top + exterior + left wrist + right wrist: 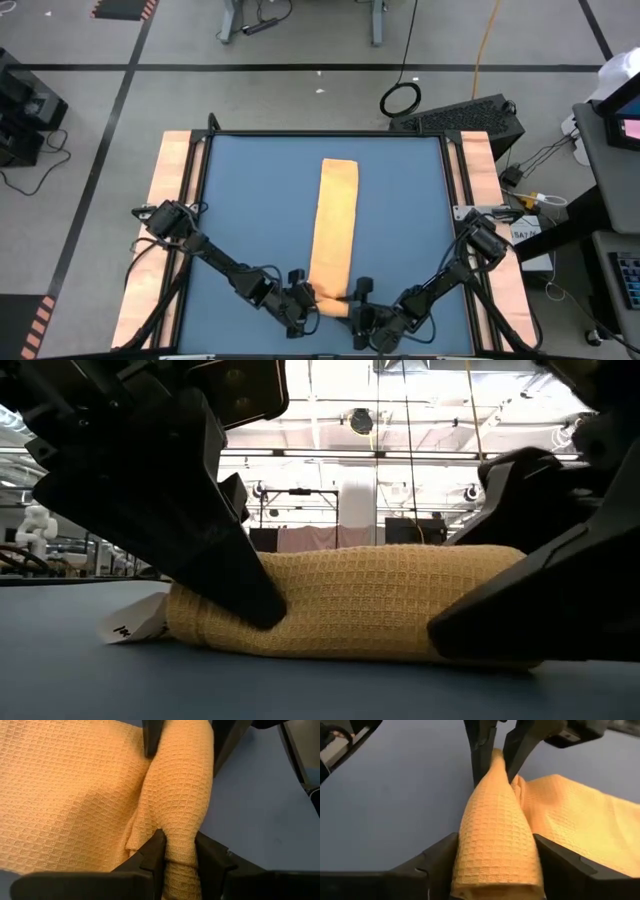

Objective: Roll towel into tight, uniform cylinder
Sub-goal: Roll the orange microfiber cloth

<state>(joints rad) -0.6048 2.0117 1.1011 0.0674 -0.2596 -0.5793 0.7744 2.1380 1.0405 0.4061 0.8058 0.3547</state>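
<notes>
The orange-yellow towel (337, 225) lies as a long strip on the blue table (250, 200), running from far to near. Its near end is rolled into a short thick roll (350, 605) that rests on the table and lies crosswise to the strip. A small white tag (135, 622) sticks out at the roll's left end and lies on the table. My left gripper (178, 852) is shut on the roll's left end. My right gripper (496, 855) is open around the roll's right end, its fingers wide apart. The two grippers face each other along the roll. My left gripper pinches the roll's left end (180, 837) between its two fingers, squeezing it narrow there. The fingers slant down from the table's left and near side, along the roll. The roll rests on the table. My right gripper has the roll's right end (495, 845) between its two open fingers (442, 857), which lie against the roll's two sides. The fingers come nearly level from the table's right and near side, along the roll. The roll keeps its full thickness here and rests on the table.
The flat, unrolled part of the towel (338, 190) stretches toward the far edge. Bare blue table lies on both sides of the strip. Wooden side rails (168, 200) border the table at left and right.
</notes>
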